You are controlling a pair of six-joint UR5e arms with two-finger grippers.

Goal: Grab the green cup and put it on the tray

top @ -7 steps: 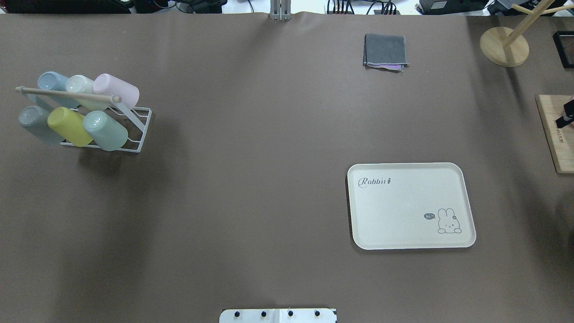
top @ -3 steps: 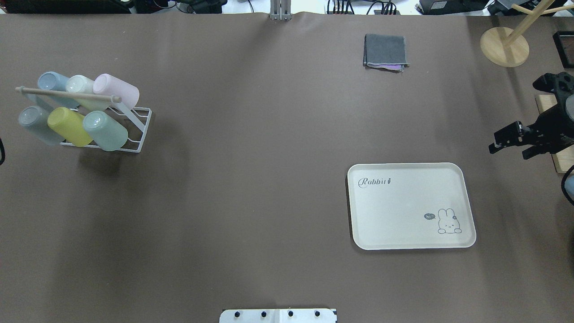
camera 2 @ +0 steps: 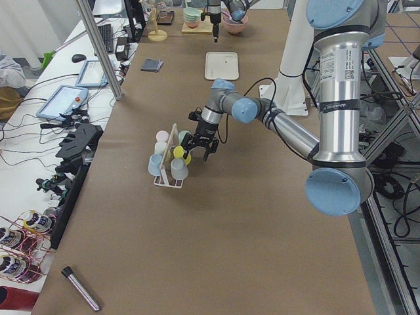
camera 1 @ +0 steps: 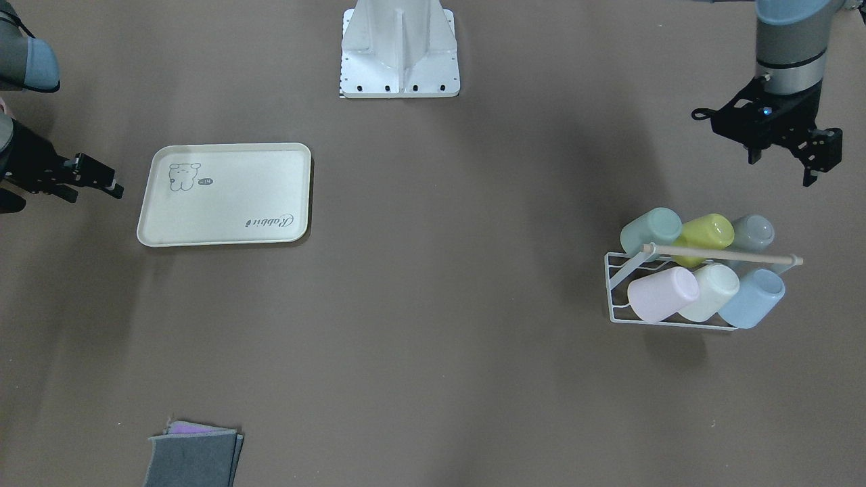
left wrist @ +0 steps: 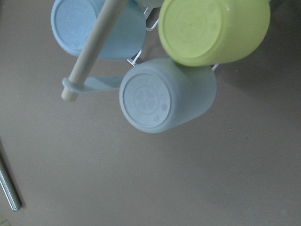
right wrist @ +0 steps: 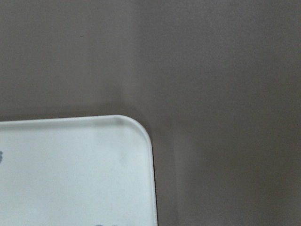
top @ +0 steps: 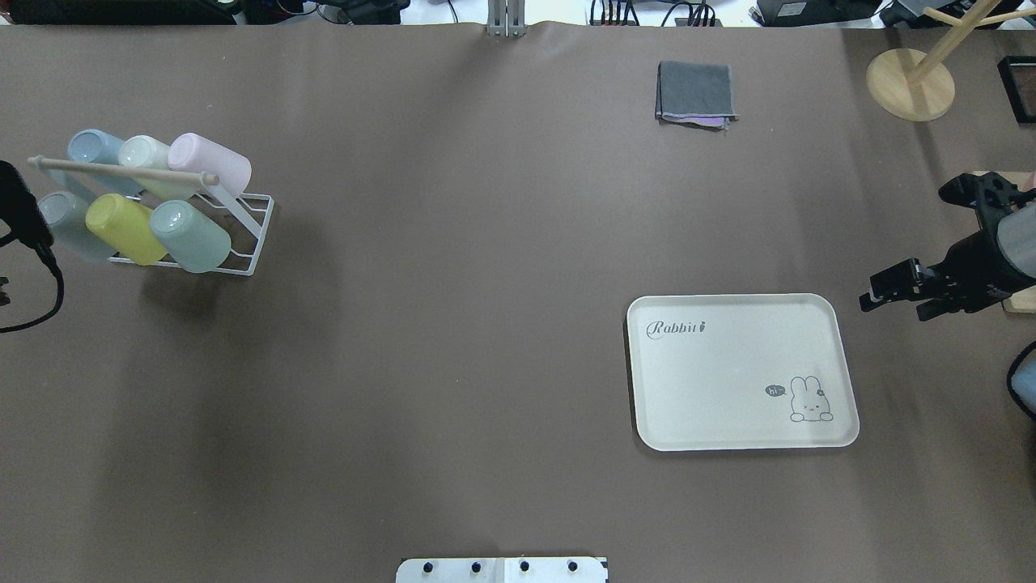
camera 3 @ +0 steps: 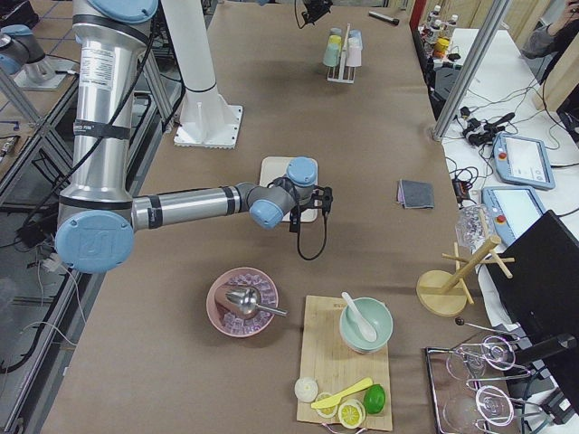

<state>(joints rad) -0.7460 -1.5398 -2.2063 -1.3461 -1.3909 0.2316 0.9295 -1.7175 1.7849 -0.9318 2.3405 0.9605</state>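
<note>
The green cup [top: 190,235] is lying tilted on the white wire rack [top: 257,212], bottom end raised, in the rack's row nearer the robot and at the rack's end that faces the tray [top: 728,380]. It is leaning just beside the yellow-green cup [top: 123,227], which is sitting in the middle of that row, with the grey-blue cup [top: 61,220] at the rack's other end. In the rack's far row the pink cup [top: 212,162], the cream cup [top: 147,158] and the pale blue cup [top: 93,150] are resting under the rack's wooden rod [top: 121,170]. The left gripper [camera 1: 781,169] is hanging near the rack on the robot's side, by the grey-blue cup's end, with its fingers spread and touching nothing. The tray is lying flat well apart from the rack, toward the robot's right, with nothing on it. The right gripper [top: 894,310] is hovering farther from the rack than the tray, just beyond the tray's corner, with its fingers apart and gripping nothing.
</note>
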